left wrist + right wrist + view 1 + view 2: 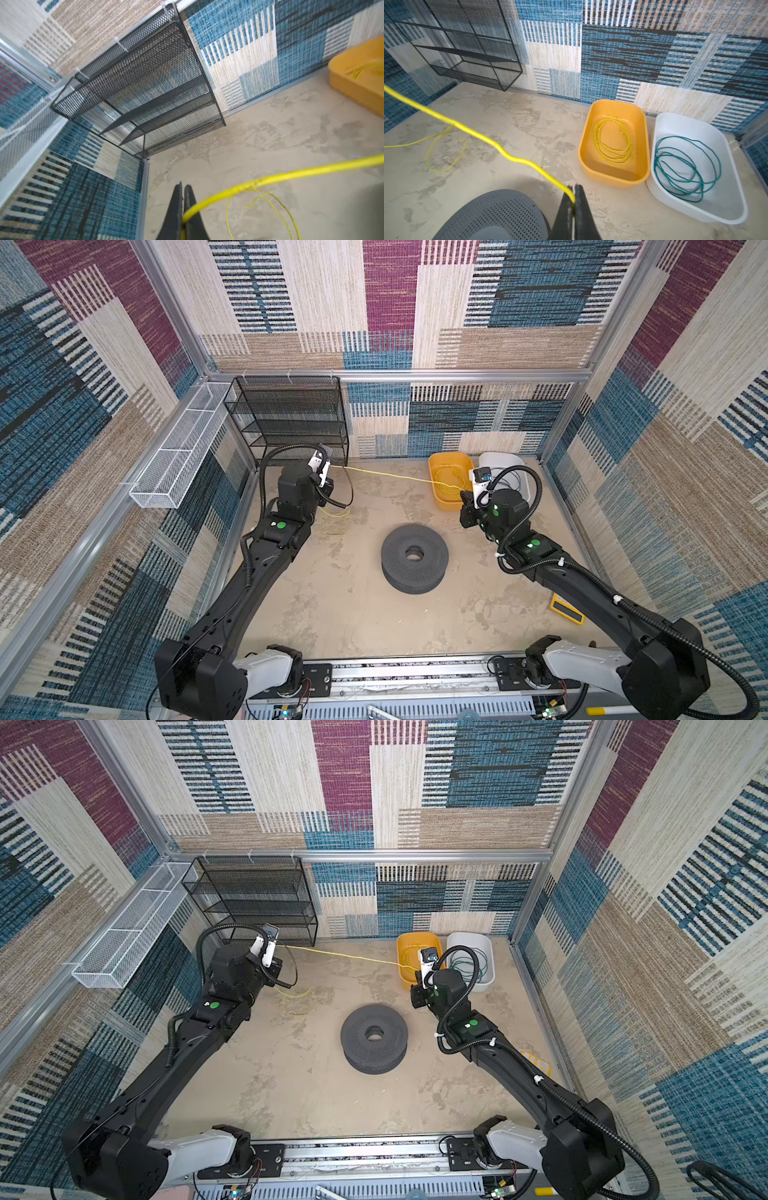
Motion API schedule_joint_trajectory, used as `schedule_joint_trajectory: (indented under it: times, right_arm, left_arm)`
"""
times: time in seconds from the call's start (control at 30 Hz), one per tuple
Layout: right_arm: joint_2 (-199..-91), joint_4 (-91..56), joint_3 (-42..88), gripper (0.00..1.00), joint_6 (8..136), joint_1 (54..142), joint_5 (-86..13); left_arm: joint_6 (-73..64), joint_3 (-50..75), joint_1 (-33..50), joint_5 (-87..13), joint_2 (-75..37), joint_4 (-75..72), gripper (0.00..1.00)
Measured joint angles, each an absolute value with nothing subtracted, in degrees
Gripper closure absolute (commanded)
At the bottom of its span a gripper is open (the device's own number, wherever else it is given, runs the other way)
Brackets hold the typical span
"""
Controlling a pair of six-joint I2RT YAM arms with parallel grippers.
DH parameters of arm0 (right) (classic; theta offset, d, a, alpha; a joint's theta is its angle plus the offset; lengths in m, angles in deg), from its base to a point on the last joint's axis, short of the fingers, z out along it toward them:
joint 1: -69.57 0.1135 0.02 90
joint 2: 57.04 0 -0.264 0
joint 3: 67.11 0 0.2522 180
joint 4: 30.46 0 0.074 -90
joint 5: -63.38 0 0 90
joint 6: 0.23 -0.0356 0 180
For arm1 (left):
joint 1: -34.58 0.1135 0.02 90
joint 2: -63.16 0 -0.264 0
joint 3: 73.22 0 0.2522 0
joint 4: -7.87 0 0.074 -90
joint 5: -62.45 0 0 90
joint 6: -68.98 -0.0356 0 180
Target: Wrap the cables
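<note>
Your left gripper (182, 187) is clamped on the yellow cable (291, 175), with the black jaws pressed together and the wire pinched between them. Your right gripper (574, 187) has its jaws closed the same way on another part of that cable (477, 136).

Between the two grips, the wire runs in a nearly straight line above the table (332, 614), as both top views show (390, 475) (349, 957). Past the left grip, the rest of the cable hangs down and lies in a few loose loops (444, 153) on the table surface.

Just below your right gripper sits the grey perforated spool (500, 214), near the middle of the table and bare of wire on the parts that show.

Off to the right gripper's far side, two tubs stand touching, against the back wall. The yellow tub (608, 176) holds a yellow coil (613, 158). The white tub (724, 197) holds the teal cable (686, 168) in loose round loops.

In the far left corner stands a black mesh shelf (291, 418), with a white mesh basket (178, 456) fixed along the left wall.

A flat yellow item with a black panel (567, 608) lies by the right wall, and any print on it is too small to read.
</note>
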State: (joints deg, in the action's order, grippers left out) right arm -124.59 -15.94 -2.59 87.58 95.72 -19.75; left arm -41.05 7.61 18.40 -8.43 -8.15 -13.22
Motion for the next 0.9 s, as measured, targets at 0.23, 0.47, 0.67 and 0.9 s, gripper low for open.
schedule_joint_trajectory:
  times: [0.23, 0.47, 0.67, 0.9]
  right_arm:
    - [-127.7, -15.9, -0.5, 0.54, 82.6, 95.2, -30.0]
    - [-127.8, -16.4, 0.2, 0.30, 78.9, 95.2, -38.8]
    - [-125.1, -18.2, 1.2, 0.23, 70.5, 95.2, -43.1]
    - [-129.9, -29.8, 5.9, 0.21, 50.8, 97.2, -48.7]
  left_arm:
    - [-26.2, 12.3, 18.0, -10.9, -11.2, -22.8, 1.00]
    - [-14.9, 15.3, 18.0, -16.9, -13.3, -26.0, 1.00]
    - [-7.3, 16.6, 18.0, -20.5, -14.7, -24.6, 1.00]
    - [-3.5, 10.8, 16.4, -24.9, -12.3, -15.3, 1.00]
